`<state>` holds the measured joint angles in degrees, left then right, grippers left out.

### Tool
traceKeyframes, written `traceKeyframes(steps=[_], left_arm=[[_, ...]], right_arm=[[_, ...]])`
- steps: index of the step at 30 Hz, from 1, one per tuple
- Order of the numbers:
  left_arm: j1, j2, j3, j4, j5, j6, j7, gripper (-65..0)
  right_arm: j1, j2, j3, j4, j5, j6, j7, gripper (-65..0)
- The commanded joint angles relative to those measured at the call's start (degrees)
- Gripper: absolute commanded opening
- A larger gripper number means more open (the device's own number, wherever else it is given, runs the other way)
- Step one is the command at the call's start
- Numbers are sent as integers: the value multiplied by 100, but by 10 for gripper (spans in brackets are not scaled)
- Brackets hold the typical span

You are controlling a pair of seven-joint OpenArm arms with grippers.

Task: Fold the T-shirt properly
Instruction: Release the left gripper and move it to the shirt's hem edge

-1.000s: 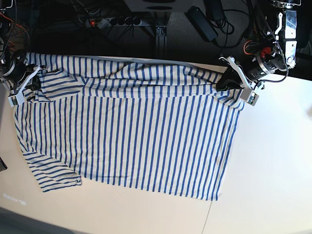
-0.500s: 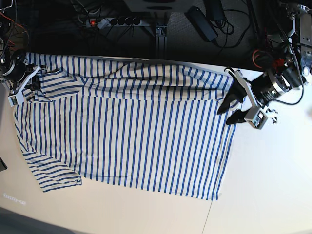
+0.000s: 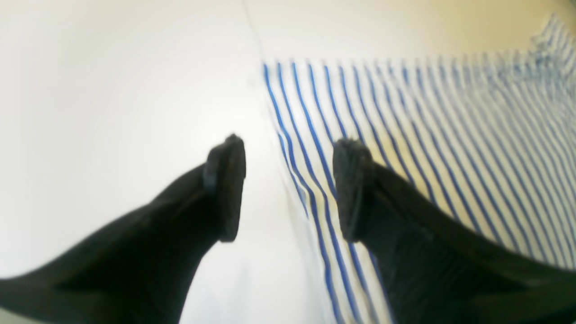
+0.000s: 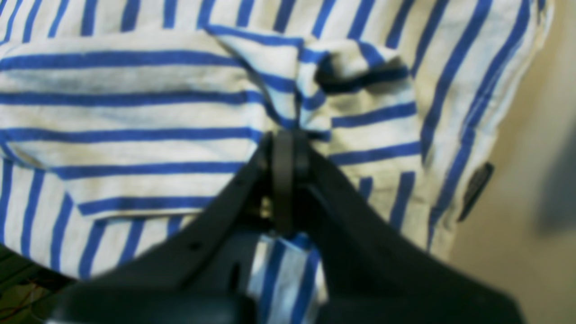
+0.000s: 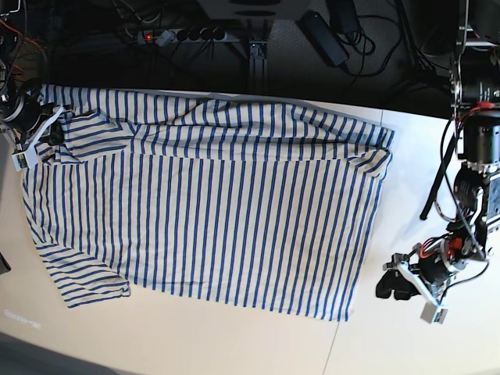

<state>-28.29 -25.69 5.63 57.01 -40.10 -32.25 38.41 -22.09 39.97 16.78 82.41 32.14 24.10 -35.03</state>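
On the base view's left edge, right gripper (image 5: 30, 134) is clamped tight on a bunched shoulder/sleeve corner of the T-shirt (image 5: 219, 211), confirmed in the wrist view (image 4: 284, 148). Shirt lies mostly spread flat across the table (image 5: 437, 234); far long edge looks turned over in a narrow band, possibly the first fold, hard to be sure from above. Near sleeve unfolded, body not yet halved, so most folding is left. Far right, left gripper (image 5: 405, 287) sits off the cloth near the hem corner, jaws apart, holding nothing (image 3: 288, 189).
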Motion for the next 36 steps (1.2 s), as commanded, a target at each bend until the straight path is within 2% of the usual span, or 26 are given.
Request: traceKeyframes(steps=[1, 5, 10, 18, 28, 34, 35, 36], left_arm=[[-385, 37, -26, -420, -116, -33, -116, -303], [-1134, 389, -28, -2229, -385, -284, -162, -304], [-1408, 636, -31, -3272, -535, -308, -413, -304], [-1375, 715, -46, -3735, -640, -308, -525, -304], [-1375, 1244, -46, -3738, -544, -295, -520, -304], [-1377, 1344, -46, -3735, -459, -295, -601, -308], [-1375, 1342, -46, -3735, -382, -293, -616, -337], [-1375, 1344, -46, -3735, -275, -293, -656, -396]], right_arm=[[-15, 111, 37, 9, -129, 214, -136, -650], [-17, 111, 37, 9, -129, 216, -144, -650], [-17, 111, 37, 9, -131, 219, -153, -650], [-20, 111, 37, 9, -118, 216, -190, -650], [-22, 90, 37, 9, -107, 216, -234, -650], [-17, 83, 37, 9, -105, 212, -249, -650], [-17, 83, 37, 9, -105, 212, -249, -650], [-17, 83, 37, 9, -105, 212, -249, -650]])
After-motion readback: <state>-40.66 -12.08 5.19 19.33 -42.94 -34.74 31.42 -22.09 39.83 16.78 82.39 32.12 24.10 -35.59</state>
